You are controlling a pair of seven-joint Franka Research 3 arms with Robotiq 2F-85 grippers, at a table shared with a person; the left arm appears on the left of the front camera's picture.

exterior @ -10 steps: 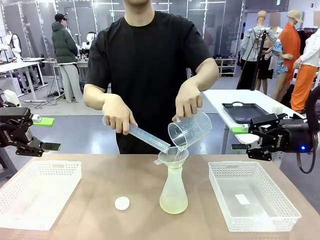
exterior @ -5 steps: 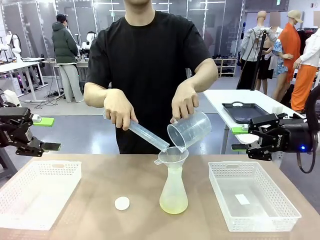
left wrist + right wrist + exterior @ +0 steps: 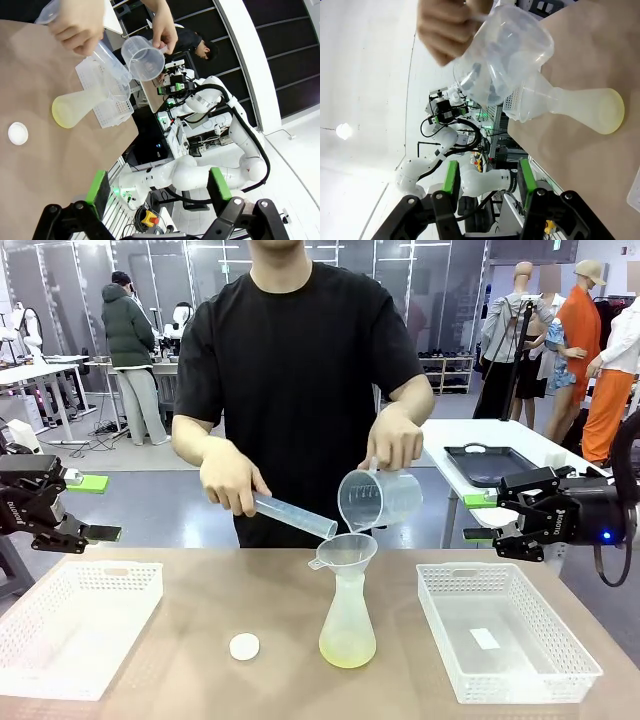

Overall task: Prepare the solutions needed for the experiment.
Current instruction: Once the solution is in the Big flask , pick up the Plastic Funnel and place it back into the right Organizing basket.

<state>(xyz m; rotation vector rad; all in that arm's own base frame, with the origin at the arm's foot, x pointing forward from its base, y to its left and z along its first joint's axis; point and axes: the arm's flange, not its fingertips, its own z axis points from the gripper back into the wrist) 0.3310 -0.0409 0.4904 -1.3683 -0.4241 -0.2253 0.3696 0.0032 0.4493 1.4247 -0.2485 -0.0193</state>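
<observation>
- Front view: the left pincer (image 3: pixel 98 508) is spread wide and empty. The right pincer (image 3: pixel 480 517) is also spread and empty.
- Between the two pincers and lower down, the solutions (image 3: pixel 348 648) form a shallow yellow-green layer in a frosted flask (image 3: pixel 348 605) on the counter (image 3: pixel 200 680).
- A funnel (image 3: pixel 345 552) sits in the flask. Above it, level with the pincers, one hand (image 3: pixel 395 438) holds a beaker (image 3: pixel 380 498) and the other hand (image 3: pixel 232 475) holds a graduated cylinder (image 3: pixel 295 515).
- A white cap (image 3: pixel 244 646) lies on the left pincer's side of the flask.
- Below the left pincer is a left basket (image 3: pixel 75 625); below the right pincer is a right basket (image 3: pixel 505 630).
- The left wrist view adds the right arm (image 3: pixel 200 102) beyond the flask.
- Lettering on the left pincer's body, possibly "ROBOTIQ", is too small to read.
</observation>
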